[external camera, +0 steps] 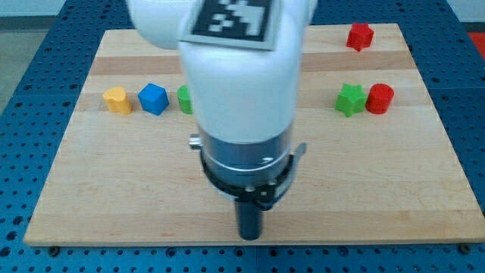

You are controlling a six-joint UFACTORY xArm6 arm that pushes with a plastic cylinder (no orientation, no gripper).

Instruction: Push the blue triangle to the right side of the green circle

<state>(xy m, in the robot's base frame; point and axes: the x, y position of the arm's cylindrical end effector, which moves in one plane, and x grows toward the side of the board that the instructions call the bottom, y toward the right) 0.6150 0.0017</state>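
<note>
My rod hangs from the large white arm in the middle of the view, and my tip rests near the bottom edge of the wooden board. No blue triangle shows; the arm may hide it. A blue block, of a shape hard to make out, sits at the left, far up-left of my tip. A green block stands just right of it, mostly hidden behind the arm, so I cannot tell its shape.
A yellow block sits left of the blue one. At the right a green star touches a red round block. A red star lies near the top right edge. Blue perforated table surrounds the board.
</note>
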